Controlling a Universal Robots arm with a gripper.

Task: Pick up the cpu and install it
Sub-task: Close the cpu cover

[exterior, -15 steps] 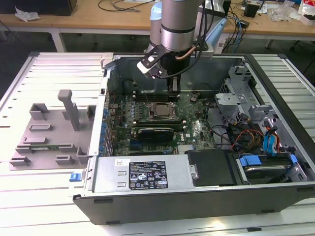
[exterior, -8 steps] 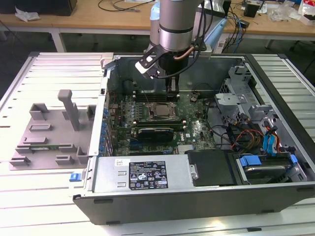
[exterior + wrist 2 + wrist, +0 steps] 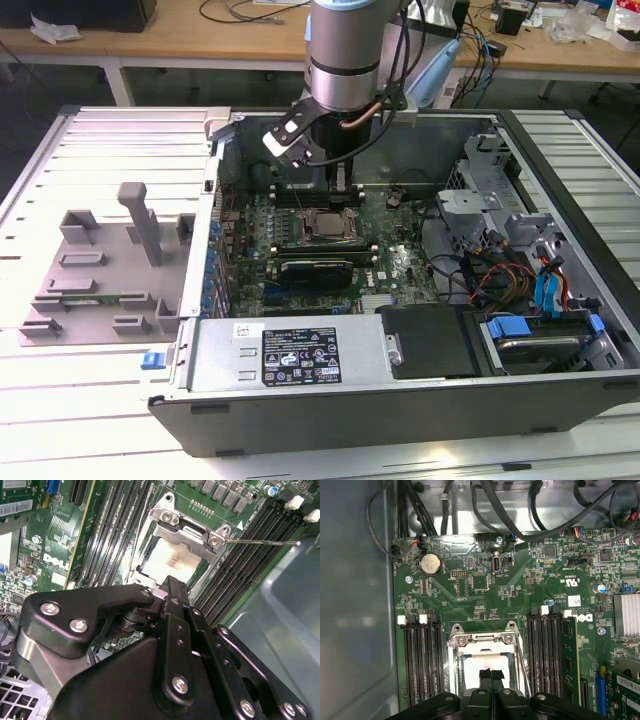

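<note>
In the exterior view the arm [image 3: 345, 50] reaches down into the open computer case [image 3: 560, 180], which lies on a slatted white table [image 3: 40, 190]. The gripper [image 3: 340, 182] hangs over the green motherboard [image 3: 400, 265], just above the square socket frame [image 3: 329, 226] near the board's middle. A grey tray [image 3: 100, 270] lies on the table outside the case wall on the exterior view's left, well apart from the gripper.

In the second wrist view the cpu [image 3: 170, 560] is a small flat square with a pale, silvery-white top. It lies level inside the socket frame, and the metal bracket [image 3: 192, 527] spans the edge farthest from the gripper. Long black memory slots [image 3: 235, 565] run along both sides of the socket. The black fingers [image 3: 172, 592] end right at the chip's near edge; whether they touch it cannot be told.

In the first wrist view the cpu shows again as a pale square inside the frame, between the two banks of slots and away from the board's edges. The two fingertips are pressed together, with only a thin seam between them, right over the chip's top. Nothing is seen pinched between them.
</note>
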